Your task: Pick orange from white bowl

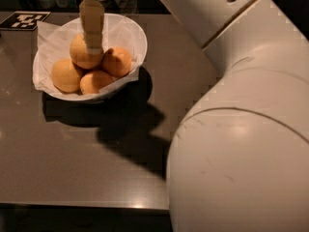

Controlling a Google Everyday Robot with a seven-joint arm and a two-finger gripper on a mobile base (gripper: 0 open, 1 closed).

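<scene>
The white bowl (137, 35), lined with crinkled white paper, stands at the back left of the dark table. It holds the orange (80, 54), the largest one, at the back. A smaller deeper-orange fruit (117, 62) lies to its right, and two paler ones (65, 75) (95, 81) lie in front. My gripper (92, 48) hangs at a slight tilt above the bowl. Its tip is in the air above the orange and partly covers it.
My white arm (241, 144) fills the right half of the view and hides that part of the table (72, 163). A black-and-white marker tag (24, 20) lies at the back left corner. The table's near edge runs along the bottom.
</scene>
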